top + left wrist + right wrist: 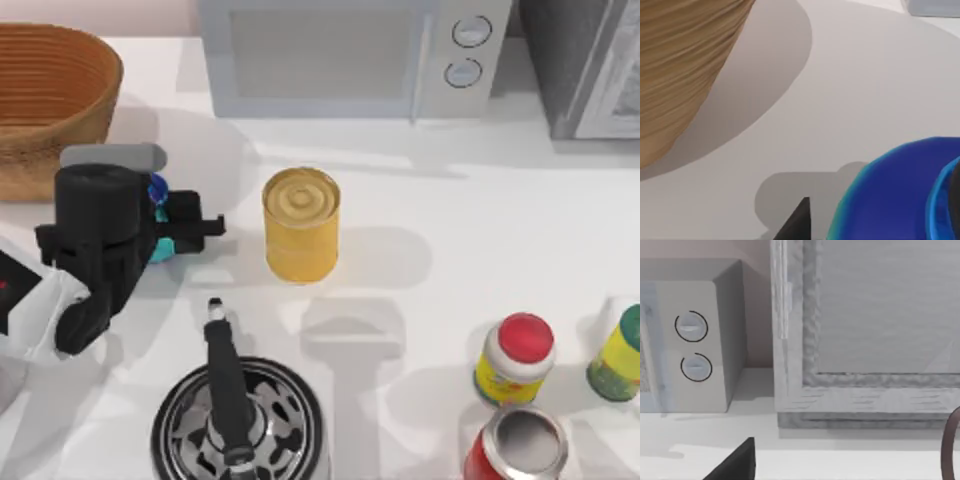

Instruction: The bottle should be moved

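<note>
Bottle: the small teal-bodied bottle with a blue shoulder (160,243) stands on the white table (470,230) toward its left side, mostly hidden beneath the left arm; the left wrist view shows its blue shoulder (890,195) close up.
Left gripper: the black left gripper (170,228) sits over the bottle, one finger reaching toward the can; whether the claw is clenched on the bottle or released cannot be told.
Right arm: its wrist camera faces the microwave's dials (692,347) and a grey cabinet front (870,330).
Basket: a woven brown wicker basket (50,100) sits at the far left, behind the left arm and near it.
Can: a yellow cylindrical tin can (300,225) stands upright just right of the gripper, apart from it.
Microwave: a light grey microwave (350,55) lines the back edge.
Front items: a black-and-white patterned pan with a dark handle (235,420), a yellow red-capped bottle (514,358), a yellow-green green-capped bottle (618,355), a red can with a silver top (516,448).
</note>
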You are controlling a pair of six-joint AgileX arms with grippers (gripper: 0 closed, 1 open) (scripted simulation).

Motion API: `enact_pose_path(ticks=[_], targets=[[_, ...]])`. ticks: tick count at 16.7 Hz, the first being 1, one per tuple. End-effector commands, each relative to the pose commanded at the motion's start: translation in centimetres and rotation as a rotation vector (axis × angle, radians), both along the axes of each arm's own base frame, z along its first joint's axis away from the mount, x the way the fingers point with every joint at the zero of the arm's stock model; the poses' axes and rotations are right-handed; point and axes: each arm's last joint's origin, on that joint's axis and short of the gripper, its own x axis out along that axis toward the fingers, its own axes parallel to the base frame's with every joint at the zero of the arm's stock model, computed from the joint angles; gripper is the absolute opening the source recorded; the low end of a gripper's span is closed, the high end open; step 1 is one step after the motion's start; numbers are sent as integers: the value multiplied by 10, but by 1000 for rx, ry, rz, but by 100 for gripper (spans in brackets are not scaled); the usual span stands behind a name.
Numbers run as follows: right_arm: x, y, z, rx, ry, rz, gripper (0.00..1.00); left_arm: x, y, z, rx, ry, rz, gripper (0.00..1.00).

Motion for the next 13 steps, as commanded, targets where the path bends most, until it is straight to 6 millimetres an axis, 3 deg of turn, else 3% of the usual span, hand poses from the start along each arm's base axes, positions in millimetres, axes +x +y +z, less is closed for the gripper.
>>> enact_pose_path(ticks=[4, 13], targets=[[0, 0, 0, 0, 0, 0, 100, 0, 0, 0, 0, 0, 0, 0], [0, 0, 0, 0, 0, 0, 100, 0, 0, 0, 0, 0, 0, 68]])
